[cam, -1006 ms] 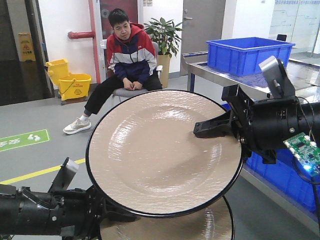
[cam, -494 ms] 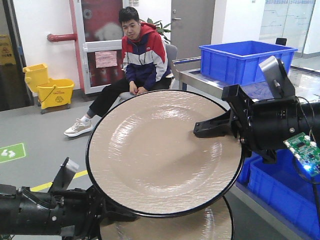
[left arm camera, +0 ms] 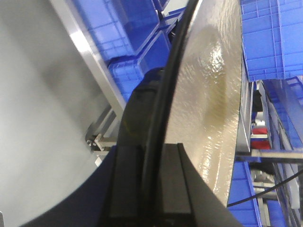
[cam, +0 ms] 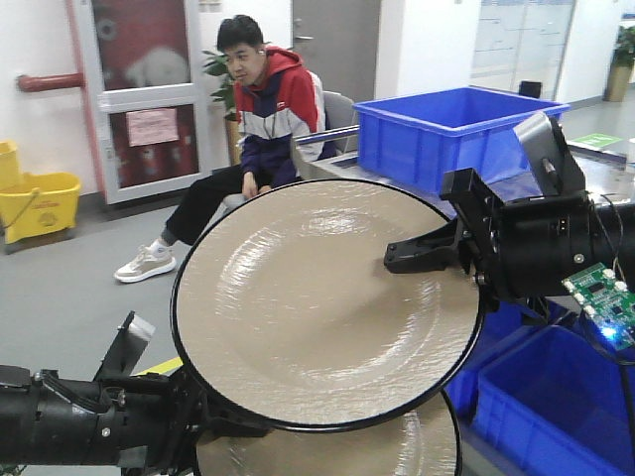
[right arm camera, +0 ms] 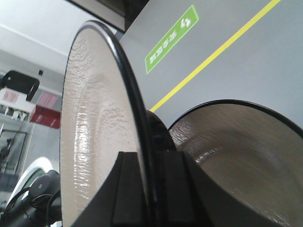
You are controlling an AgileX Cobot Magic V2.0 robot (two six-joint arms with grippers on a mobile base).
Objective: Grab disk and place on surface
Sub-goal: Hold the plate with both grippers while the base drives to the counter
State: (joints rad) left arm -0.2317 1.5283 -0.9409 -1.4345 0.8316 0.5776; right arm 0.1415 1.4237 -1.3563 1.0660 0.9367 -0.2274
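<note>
A large beige disk (cam: 317,307) with a thin black rim stands upright, filling the middle of the front view. My right gripper (cam: 393,263) is shut on its right rim; in the right wrist view that gripper (right arm camera: 144,156) pinches the disk's (right arm camera: 90,137) edge. A second disk of the same kind (cam: 397,451) shows low down, behind the first, and appears again in the right wrist view (right arm camera: 236,156). My left gripper (cam: 220,416) reaches in from the lower left. In its wrist view the left gripper (left arm camera: 154,149) is shut on a disk (left arm camera: 210,90) rim. The surface is out of view.
A seated man (cam: 263,109) in a red and navy jacket faces me. Blue crates (cam: 446,129) rest on a metal table at the right, with more crates (cam: 556,407) below. A yellow mop bucket (cam: 35,203) stands far left on the grey floor.
The background has slid leftward in the front view: the mop bucket, door and blue crates have shifted left. Both grippers and both disks keep their places in the frame.
</note>
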